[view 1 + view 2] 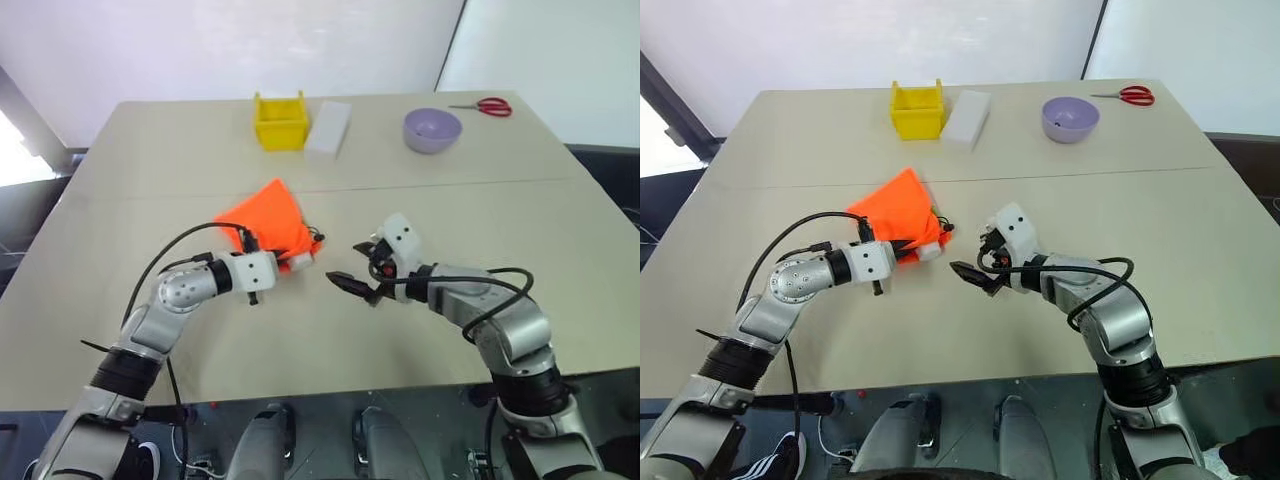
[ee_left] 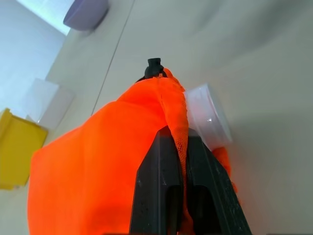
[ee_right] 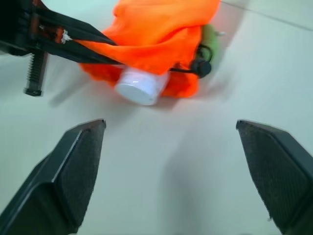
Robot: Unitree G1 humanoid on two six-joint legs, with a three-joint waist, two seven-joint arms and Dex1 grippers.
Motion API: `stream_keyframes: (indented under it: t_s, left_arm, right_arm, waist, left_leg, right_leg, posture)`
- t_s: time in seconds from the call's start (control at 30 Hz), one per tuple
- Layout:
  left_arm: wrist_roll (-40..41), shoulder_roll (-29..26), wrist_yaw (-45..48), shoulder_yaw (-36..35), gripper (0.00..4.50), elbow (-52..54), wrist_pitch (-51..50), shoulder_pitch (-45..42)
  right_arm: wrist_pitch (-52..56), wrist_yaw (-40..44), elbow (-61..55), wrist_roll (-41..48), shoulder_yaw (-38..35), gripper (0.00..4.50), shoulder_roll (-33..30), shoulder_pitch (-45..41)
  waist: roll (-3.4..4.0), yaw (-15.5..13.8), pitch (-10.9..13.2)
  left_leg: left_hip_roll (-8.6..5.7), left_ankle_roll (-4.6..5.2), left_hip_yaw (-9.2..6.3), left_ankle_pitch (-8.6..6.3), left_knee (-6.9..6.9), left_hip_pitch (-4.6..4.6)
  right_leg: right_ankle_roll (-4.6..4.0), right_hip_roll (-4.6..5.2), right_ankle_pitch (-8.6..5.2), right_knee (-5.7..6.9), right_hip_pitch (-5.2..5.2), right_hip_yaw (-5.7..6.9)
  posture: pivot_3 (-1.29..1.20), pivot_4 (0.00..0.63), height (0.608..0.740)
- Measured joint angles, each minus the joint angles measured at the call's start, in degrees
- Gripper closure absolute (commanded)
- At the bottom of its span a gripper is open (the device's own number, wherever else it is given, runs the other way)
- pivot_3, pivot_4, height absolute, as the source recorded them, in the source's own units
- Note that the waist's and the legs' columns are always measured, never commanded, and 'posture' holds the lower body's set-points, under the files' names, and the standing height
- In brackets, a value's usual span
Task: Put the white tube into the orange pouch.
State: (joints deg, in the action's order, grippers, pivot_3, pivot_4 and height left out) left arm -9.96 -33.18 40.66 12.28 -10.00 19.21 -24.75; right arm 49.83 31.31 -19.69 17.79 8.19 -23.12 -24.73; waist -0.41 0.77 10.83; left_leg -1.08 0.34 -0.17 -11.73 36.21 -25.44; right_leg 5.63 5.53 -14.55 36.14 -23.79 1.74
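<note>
Left gripper (image 1: 283,262) pinches the rim of the soft, crumpled orange pouch (image 1: 268,225) on the matte beige table (image 1: 150,160). White tube (image 3: 141,87): its round smooth cap protrudes from the pouch mouth. Right gripper (image 1: 362,266): jaws wide, empty, just beside.

No text, label, brand, number or sign is readable from where I look. The tube's (image 3: 140,87) cap end, which I see poking out of the pouch (image 2: 98,161), is plain white with no print I can make out. The bin (image 1: 279,121), block (image 1: 329,127) and bowl (image 1: 432,129) carry no markings I can read.
</note>
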Motion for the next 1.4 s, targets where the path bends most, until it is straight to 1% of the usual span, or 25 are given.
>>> stream_keyframes:
  t_s: [0.07, 0.17, 0.2, 0.27, 0.33, 0.43, 0.5, 0.67, 0.9, 1.07, 1.1, 1.13, 1.17, 1.2, 1.4]
  left_arm:
    - [0.6, 0.0, 0.4, 0.0, 4.50, -1.0, 1.3, -0.7]
    - [0.6, 0.0, 0.6, 0.0, 4.50, -2.2, 2.6, -0.9]
    - [0.6, 0.0, 0.6, 0.0, 4.50, -2.6, 2.8, -0.9]
    - [0.6, -0.1, 0.7, 0.0, 4.50, -2.9, 3.0, -0.7]
    - [0.6, 0.1, 0.8, 0.0, 4.50, -3.0, 3.0, -0.8]
    - [0.6, 0.2, 0.8, 0.1, 4.50, -2.8, 2.9, -0.8]
    - [0.6, 0.2, 0.8, 0.1, 4.50, -2.7, 2.9, -0.7]
    - [0.6, 0.7, 0.7, 0.2, 4.50, -1.6, 2.6, 0.1]
    - [0.6, 1.0, 0.5, 0.3, 4.50, -0.8, 2.5, 0.3]
    - [0.6, 1.0, 0.5, 0.3, 4.50, 0.0, 2.4, 0.4]
    - [0.6, 0.9, 0.5, 0.3, 4.50, 0.1, 2.3, 0.5]
    - [0.6, 0.9, 0.5, 0.3, 4.50, 0.3, 2.3, 0.6]
    - [0.6, 0.9, 0.5, 0.3, 4.50, 0.5, 2.3, 0.9]
    - [0.5, 0.9, 0.5, 0.3, 4.50, 0.8, 2.2, 1.1]
    - [0.5, 0.9, 0.5, 0.3, 4.50, 1.0, 2.0, 1.2]
  right_arm:
    - [-0.9, -2.3, 3.9, -0.5, -0.9, 0.03, 3.3, -2.0]
    - [2.4, -8.1, 11.0, 4.2, -9.8, 0.03, 13.0, -6.5]
    - [3.8, -9.3, 12.2, 6.1, -12.5, 0.03, 15.1, -7.7]
    - [7.2, -10.8, 13.4, 9.3, -16.0, 0.03, 17.5, -9.0]
    - [11.4, -12.2, 14.9, 12.0, -17.9, 0.03, 19.6, -9.3]
    - [16.5, -16.1, 18.0, 15.2, -22.3, 0.03, 23.3, -10.4]
    - [18.6, -18.0, 19.2, 16.5, -24.5, 0.03, 23.8, -11.9]
    - [19.7, -20.8, 22.0, 17.3, -26.7, 0.03, 24.5, -13.9]
    - [17.5, -22.1, 26.3, 16.7, -25.4, 0.03, 25.4, -14.5]
    - [15.9, -23.5, 29.2, 17.4, -26.9, 0.03, 27.6, -15.8]
    - [16.0, -23.5, 29.5, 17.4, -26.9, 0.55, 27.7, -15.9]
    - [16.1, -23.5, 29.8, 17.5, -26.9, 0.92, 27.7, -15.9]
    - [16.3, -23.5, 30.1, 17.5, -26.9, 1.44, 27.8, -15.9]
    - [16.5, -23.5, 30.1, 17.6, -26.9, 1.87, 27.8, -15.9]
    - [17.8, -23.6, 30.0, 19.0, -26.8, 1.87, 27.6, -15.9]
  waist:
    - [0.00, 0.0, 0.0]
    - [0.00, -0.1, 0.0]
    - [0.00, -0.1, 0.0]
    - [0.00, -0.3, 0.0]
    - [0.00, -0.2, 0.0]
    - [0.00, 0.0, 0.0]
    - [0.01, 0.0, 0.0]
    - [0.01, 0.1, 0.0]
    - [0.01, 0.2, 0.0]
    - [0.01, 0.2, 0.0]
    - [0.01, 0.2, 0.0]
    - [0.01, 0.2, 0.0]
    - [0.01, 0.2, 0.0]
    - [0.01, 0.2, 0.0]
    - [0.01, 0.1, 0.0]
  left_leg:
    - [0.00, 0.00, 0.01, 0.01, -0.03, 0.01]
    - [0.01, -0.02, 0.01, 0.02, -0.06, 0.01]
    - [0.00, -0.02, 0.02, 0.02, -0.08, 0.01]
    - [-0.02, -0.01, 0.01, 0.02, -0.08, 0.00]
    - [-0.08, -0.01, 0.03, 0.01, -0.09, 0.00]
    - [-0.07, -0.01, 0.04, 0.01, -0.09, 0.01]
    - [-0.06, -0.01, 0.04, 0.02, -0.09, 0.02]
    - [-0.05, -0.01, 0.04, 0.02, -0.08, 0.05]
    - [-0.05, 0.01, 0.15, 0.04, -0.04, 0.08]
    - [-0.01, 0.03, 0.15, 0.09, 0.01, 0.13]
    - [-0.01, 0.03, 0.15, 0.09, 0.02, 0.13]
    - [-0.01, 0.03, 0.15, 0.10, 0.02, 0.13]
    - [-0.01, 0.02, 0.16, 0.11, 0.03, 0.13]
    - [-0.01, 0.03, 0.18, 0.12, 0.03, 0.12]
    - [-0.01, 0.03, 0.18, 0.18, 0.05, 0.12]
  right_leg:
    - [0.06, -0.02, 0.04, 0.02, -0.02, 0.01]
    - [0.13, -0.05, 0.07, 0.09, -0.03, 0.02]
    - [0.15, -0.05, 0.08, 0.09, -0.04, 0.03]
    - [0.15, -0.02, 0.08, 0.08, 0.01, 0.07]
    - [0.15, 0.03, 0.08, 0.07, 0.00, 0.07]
    - [0.15, 0.02, 0.09, 0.10, -0.03, 0.06]
    - [0.15, 0.01, 0.09, 0.18, -0.06, 0.06]
    - [0.15, -0.03, 0.08, 0.24, -0.07, 0.06]
    - [0.16, -0.21, 0.09, 0.30, -0.06, 0.05]
    - [0.15, -0.29, 0.08, 0.54, -0.10, 0.03]
    - [0.15, -0.29, 0.08, 0.60, -0.12, 0.02]
    - [0.15, -0.29, 0.08, 0.63, -0.14, 0.01]
    - [0.15, -0.29, 0.08, 0.66, -0.16, -0.01]
    - [0.15, -0.28, 0.08, 0.71, -0.20, -0.03]
    - [0.14, -0.28, 0.07, 0.85, -0.26, -0.04]
  posture:
    - [0.00, 0.150, 0.740]
    - [0.00, 0.150, 0.740]
    - [0.00, 0.150, 0.740]
    - [0.00, 0.150, 0.740]
    - [0.00, 0.150, 0.740]
    - [0.00, 0.150, 0.740]
    - [0.00, 0.150, 0.740]
    - [0.00, 0.150, 0.740]
    - [0.00, 0.150, 0.740]
    - [0.00, 0.150, 0.740]
    - [0.00, 0.150, 0.740]
    - [0.00, 0.150, 0.740]
    - [0.00, 0.150, 0.740]
    - [0.00, 0.150, 0.740]
    - [0.00, 0.150, 0.740]
